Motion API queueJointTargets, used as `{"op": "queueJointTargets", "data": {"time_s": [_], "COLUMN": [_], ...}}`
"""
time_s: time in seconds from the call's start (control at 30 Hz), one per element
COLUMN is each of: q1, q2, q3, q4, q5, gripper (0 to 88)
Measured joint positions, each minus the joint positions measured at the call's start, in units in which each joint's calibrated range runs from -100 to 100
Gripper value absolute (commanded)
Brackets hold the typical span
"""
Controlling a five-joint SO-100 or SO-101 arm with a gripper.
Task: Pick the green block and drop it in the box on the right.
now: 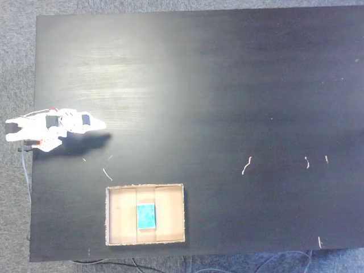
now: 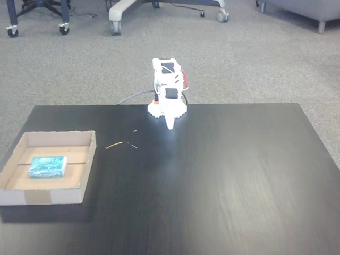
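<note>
1. Placement of the green block (image 1: 146,215) is seen inside the box (image 1: 170,212), flat on the middle panel of the floor, apart from all four walls; in the other fixed view the green block (image 2: 48,166) lies near the middle of the box (image 2: 48,196).
2. The box sits at the left side of the desk (image 2: 212,175) in that view, along the left edge.
3. The gripper (image 1: 98,124) is folded back at the desk's edge, well apart from the box; its fingers appear drawn together to a point, clamped on nothing.
4. The block is judged light, stiff and not fragile, with smooth faces.
5. A hold across its two long sides, from above, would suit.
</note>
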Motion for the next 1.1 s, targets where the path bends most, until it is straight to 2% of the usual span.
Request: {"op": "queueJointTargets", "data": {"time_s": [0.2, 1.1], "q1": [-2.5, -1.9], "q2": [0.0, 0.0], "q3": [0.0, 0.0], "q4": [-1.2, -0.1], "q5": [-4.2, -4.4], "gripper": [0.1, 0.2]}}
